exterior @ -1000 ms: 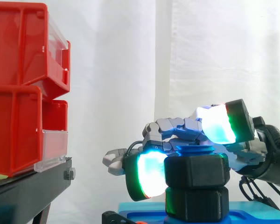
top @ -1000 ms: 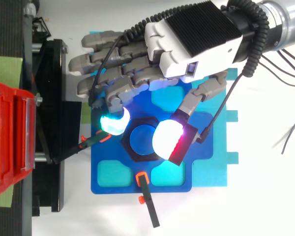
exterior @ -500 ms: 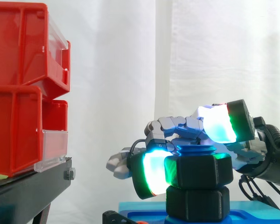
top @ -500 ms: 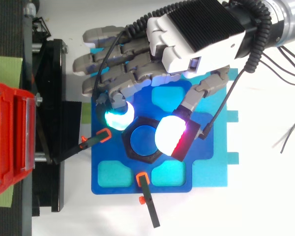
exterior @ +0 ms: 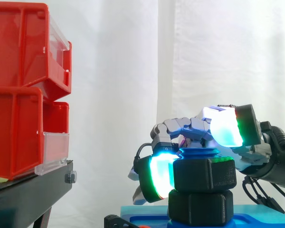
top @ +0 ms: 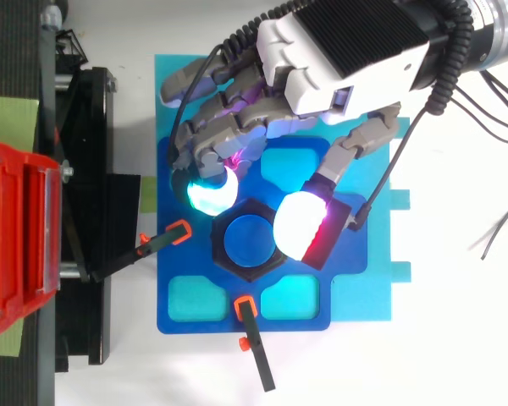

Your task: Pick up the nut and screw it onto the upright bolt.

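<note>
Hand [top: 347,51] | fingers [exterior: 157,178] curled round the nut [exterior: 205,175], one pad on its left side, thumb over its right edge: your twisting grip | nut sits on the bolt [top: 248,243], right of the bins [exterior: 19,118].

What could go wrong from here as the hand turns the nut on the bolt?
1. Slip: the hand has only one glowing pad against the nut's side, so the pad may slide off a corner under torque.
2. Jamming: the nut sits directly above a second black nut, seemingly touching it; further turning may bind them.
3. Collision: the orange-tipped clamp lies close to one fingertip; a regrasp sweep could hit it.
</note>
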You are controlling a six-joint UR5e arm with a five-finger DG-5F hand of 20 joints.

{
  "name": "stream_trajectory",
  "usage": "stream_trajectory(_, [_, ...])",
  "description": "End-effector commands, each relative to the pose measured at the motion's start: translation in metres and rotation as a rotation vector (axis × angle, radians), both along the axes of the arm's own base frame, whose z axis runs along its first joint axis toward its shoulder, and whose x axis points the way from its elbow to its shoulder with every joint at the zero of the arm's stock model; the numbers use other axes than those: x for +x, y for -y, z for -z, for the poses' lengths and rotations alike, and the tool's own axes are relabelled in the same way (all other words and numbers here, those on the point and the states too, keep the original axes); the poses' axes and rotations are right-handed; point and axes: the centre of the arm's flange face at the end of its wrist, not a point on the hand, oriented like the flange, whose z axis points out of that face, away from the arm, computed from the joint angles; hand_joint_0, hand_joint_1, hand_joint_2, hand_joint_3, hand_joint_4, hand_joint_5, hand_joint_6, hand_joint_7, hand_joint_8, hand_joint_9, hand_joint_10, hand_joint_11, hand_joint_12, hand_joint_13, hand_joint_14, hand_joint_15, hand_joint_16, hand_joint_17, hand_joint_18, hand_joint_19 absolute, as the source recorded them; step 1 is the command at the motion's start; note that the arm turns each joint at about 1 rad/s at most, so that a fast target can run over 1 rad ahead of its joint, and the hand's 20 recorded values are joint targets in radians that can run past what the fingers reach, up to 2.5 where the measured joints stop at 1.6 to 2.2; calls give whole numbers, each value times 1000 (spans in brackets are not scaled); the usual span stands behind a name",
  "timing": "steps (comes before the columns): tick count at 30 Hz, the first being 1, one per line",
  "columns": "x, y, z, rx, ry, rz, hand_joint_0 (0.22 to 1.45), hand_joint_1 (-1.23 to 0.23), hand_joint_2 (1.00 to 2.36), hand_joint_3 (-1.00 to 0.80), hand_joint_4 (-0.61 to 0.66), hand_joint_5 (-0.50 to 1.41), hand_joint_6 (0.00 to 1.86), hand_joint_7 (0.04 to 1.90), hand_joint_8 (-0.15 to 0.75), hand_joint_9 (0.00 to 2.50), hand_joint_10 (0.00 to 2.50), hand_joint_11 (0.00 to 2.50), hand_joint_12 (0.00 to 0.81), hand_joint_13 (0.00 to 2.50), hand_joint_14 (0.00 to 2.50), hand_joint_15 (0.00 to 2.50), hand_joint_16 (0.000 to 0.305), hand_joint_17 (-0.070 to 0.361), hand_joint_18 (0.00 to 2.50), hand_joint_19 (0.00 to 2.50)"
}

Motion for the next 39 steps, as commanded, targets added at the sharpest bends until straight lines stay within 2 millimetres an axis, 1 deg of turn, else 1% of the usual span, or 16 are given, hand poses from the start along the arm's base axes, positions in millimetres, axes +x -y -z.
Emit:
stream_trajectory(1, [0,0,-1,-2,3,0,495,-233,1000,-500,92,52,636,1222,248,1349,0,0,198,799,0,0,16,36,478,0])
stream_trajectory(3, [0,1,0,0,1,1,495,-233,1000,-500,110,50,611,1261,253,1350,0,0,205,790,0,0,17,39,464,0])
stream_trajectory(5, [0,1,-1,-1,4,1,489,-231,1000,-500,169,43,500,1435,258,1281,0,0,233,727,0,0,23,51,373,0])
stream_trajectory(6, [0,1,-1,-1,4,1,488,-229,1000,-500,175,43,500,1436,259,1274,0,0,232,722,0,0,23,52,364,0])
stream_trajectory(9, [0,1,0,-2,3,2,482,-216,1000,-500,198,13,502,1342,253,1223,0,0,249,676,0,0,25,56,308,0])
stream_trajectory(15, [0,2,-2,-3,13,-3,469,-199,1000,-500,255,-81,504,980,263,1092,0,0,287,574,0,0,29,65,184,0])
stream_trajectory(16, [1,1,-3,-5,18,-7,468,-200,1000,-500,251,-98,504,911,254,1019,0,0,290,534,0,0,30,67,144,0])
stream_trajectory(18, [8,3,-23,-23,61,-40,465,-202,1000,-500,228,-115,503,844,251,974,0,0,292,502,0,0,30,68,115,0])
stream_trajectory(19, [9,3,-26,-26,66,-48,463,-203,1000,-500,213,-125,503,804,246,928,0,0,296,480,0,0,31,70,82,0])
stream_trajectory(20, [12,4,-35,-36,75,-69,462,-204,1000,-500,200,-131,503,783,243,903,0,0,297,467,0,0,31,70,72,0])
stream_trajectory(23, [13,4,-40,-41,78,-78,456,-208,1000,-500,184,-150,502,715,236,770,0,0,304,413,0,0,32,73,13,0])
stream_trajectory(29, [11,1,-35,-32,35,-75,446,-207,1000,-500,167,-164,501,661,233,613,0,0,320,273,0,0,36,82,0,0])
stream_trajectory(31, [11,0,-34,-30,28,-71,440,-199,1000,-500,155,-171,501,630,221,523,0,0,326,183,0,0,38,86,0,0])
stream_trajectory(33, [11,-2,-32,-29,23,-69,439,-197,1000,-500,153,-173,501,623,224,506,0,0,328,157,0,0,39,87,0,0])
stream_trajectory(34, [11,-3,-32,-30,21,-67,436,-193,1000,-500,144,-175,501,609,216,419,0,0,323,90,0,0,40,89,0,0])
stream_trajectory(39, [7,-3,-22,-27,10,-56,431,-163,1000,-500,147,-179,501,619,209,339,0,0,328,25,0,0,41,92,0,0])
